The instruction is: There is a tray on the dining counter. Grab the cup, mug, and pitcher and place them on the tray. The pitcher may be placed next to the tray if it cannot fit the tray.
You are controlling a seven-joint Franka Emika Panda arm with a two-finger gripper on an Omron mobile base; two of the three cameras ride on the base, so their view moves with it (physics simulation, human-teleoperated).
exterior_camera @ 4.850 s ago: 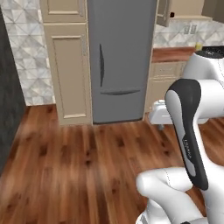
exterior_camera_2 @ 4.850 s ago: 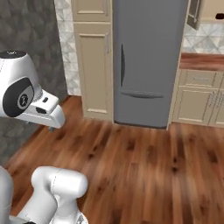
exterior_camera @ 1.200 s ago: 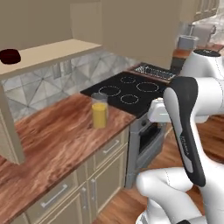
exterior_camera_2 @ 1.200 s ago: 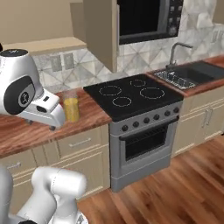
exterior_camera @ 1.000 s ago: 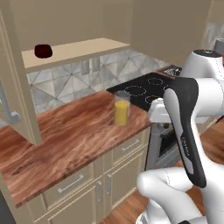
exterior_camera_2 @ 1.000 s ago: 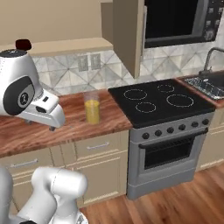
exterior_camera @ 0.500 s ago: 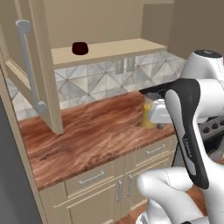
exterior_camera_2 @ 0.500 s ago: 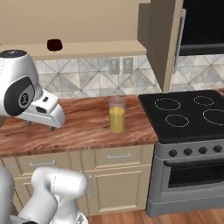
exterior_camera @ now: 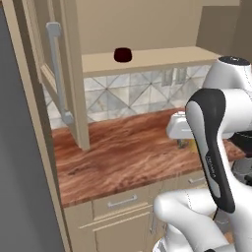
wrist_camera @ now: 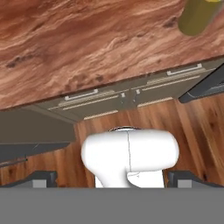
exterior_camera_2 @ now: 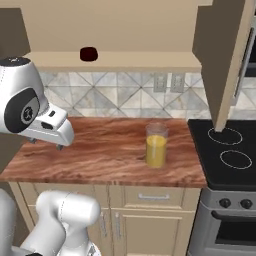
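Observation:
The mug is small and dark maroon and stands on a beige shelf above the counter; in the right base view the mug sits at the upper left. The pitcher, clear glass with orange liquid, stands upright on the short wood counter beside the stove; it also shows as the pitcher at the top right of the hand view. My gripper hangs over the floor in front of the counter, well left of the pitcher. My gripper is open and holds nothing. The tray, cup and dining counter are out of view.
The wood counter tops beige drawers and cabinets. A black stove adjoins it on the right, under an upper cabinet. An open cabinet door juts out at the left. Wood floor lies below.
The whole scene has slid to the right in both base views as the base moved; counter and shelf now sit closer. The gripper stays open and the arm keeps its pose.

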